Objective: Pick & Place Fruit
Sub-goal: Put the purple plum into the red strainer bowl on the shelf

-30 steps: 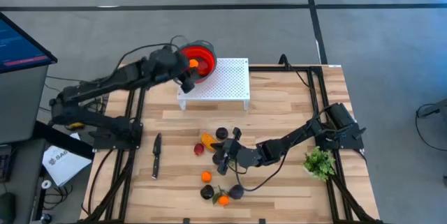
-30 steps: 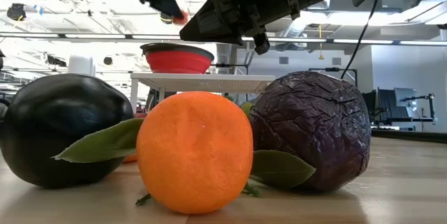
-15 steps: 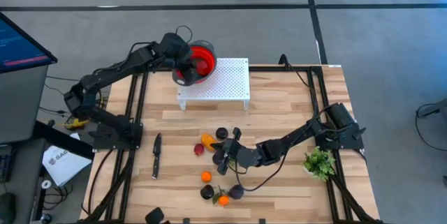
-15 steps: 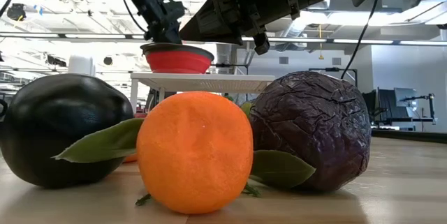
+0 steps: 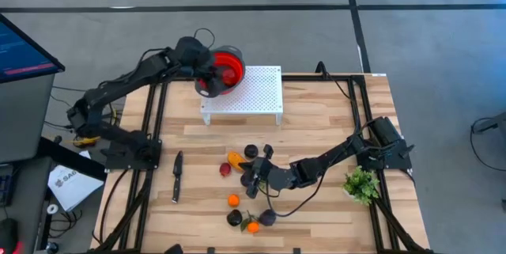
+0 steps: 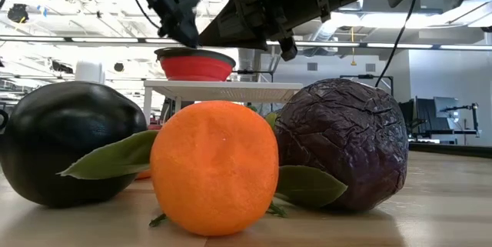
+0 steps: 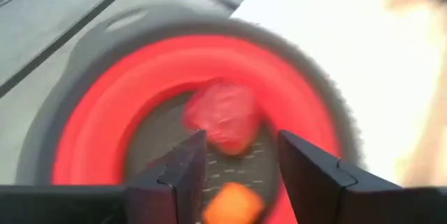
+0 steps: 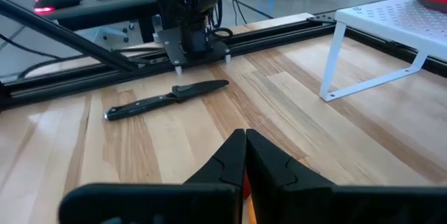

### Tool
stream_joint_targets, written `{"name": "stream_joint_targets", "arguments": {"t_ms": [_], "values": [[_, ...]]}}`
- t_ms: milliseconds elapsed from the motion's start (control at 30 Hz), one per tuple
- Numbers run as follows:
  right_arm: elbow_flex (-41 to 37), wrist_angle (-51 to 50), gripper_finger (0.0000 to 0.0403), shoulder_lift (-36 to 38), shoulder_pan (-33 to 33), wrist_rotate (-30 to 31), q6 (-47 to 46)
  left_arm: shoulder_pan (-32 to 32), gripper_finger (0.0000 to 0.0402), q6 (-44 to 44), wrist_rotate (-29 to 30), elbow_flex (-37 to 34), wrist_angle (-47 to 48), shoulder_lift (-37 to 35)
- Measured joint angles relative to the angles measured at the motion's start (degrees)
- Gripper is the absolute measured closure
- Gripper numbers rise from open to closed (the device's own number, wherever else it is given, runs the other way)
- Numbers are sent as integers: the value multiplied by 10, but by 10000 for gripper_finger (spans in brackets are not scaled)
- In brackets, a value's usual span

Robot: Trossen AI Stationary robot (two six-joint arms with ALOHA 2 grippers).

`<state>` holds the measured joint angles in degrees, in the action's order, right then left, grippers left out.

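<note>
My left gripper (image 5: 210, 76) hangs open over the red bowl (image 5: 227, 67), which stands on the white perforated stand (image 5: 253, 92). In the left wrist view its fingers (image 7: 241, 144) frame a red fruit (image 7: 223, 119) and an orange ball (image 7: 234, 203) lying in the bowl (image 7: 91, 133). My right gripper (image 5: 250, 176) is shut (image 8: 244, 137) and is held well above the fruit on the table: a dark one (image 5: 251, 151), the oblong orange-yellow piece (image 5: 236, 158), a red one (image 5: 224, 169) and an orange ball (image 5: 233, 200). Nearer lie two dark fruits (image 6: 65, 151) (image 6: 342, 143) and an orange (image 6: 214, 166).
A black knife (image 5: 176, 176) lies on the table left of the fruit and also shows in the right wrist view (image 8: 167, 98). The green leafy sprig (image 5: 361, 184) rests near the right edge. Bare wood lies between the stand and the fruit.
My left gripper carried an orange ball toward the far edge and dipped down over the bowl. The ball has left its fingers and lies in the bowl. The right arm has kept still.
</note>
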<state>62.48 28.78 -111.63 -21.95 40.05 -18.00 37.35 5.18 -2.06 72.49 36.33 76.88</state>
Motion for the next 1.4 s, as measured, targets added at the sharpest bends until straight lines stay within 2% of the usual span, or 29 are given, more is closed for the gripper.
{"name": "stream_joint_targets", "arguments": {"t_ms": [200,400,467,567,667,900,1067,1200,1267,1400], "values": [[0,5,397,0,7,0,88,-62,240,-12,-87,-25,4,-97],[2,-31,397,21,9,0,165,-179,256,-31,-92,-131,-26,-213],[4,-88,397,43,13,-3,162,-223,261,-56,-92,-179,-64,-250],[14,-178,388,66,36,-47,121,-291,268,-87,-93,-258,-135,-297],[13,-233,356,72,66,-96,79,-359,275,-108,-93,-336,-227,-328],[11,-285,229,42,106,-127,74,-499,284,-117,-89,-489,-431,-338],[11,-276,144,22,124,-132,54,-561,284,-117,-37,-576,-561,-314],[10,-275,116,2,131,-138,44,-569,286,-119,10,-629,-634,-292],[15,-245,113,-15,132,-139,44,-568,286,-120,28,-647,-658,-284],[13,-247,112,-31,135,-138,37,-568,286,-121,59,-669,-694,-269]]}}
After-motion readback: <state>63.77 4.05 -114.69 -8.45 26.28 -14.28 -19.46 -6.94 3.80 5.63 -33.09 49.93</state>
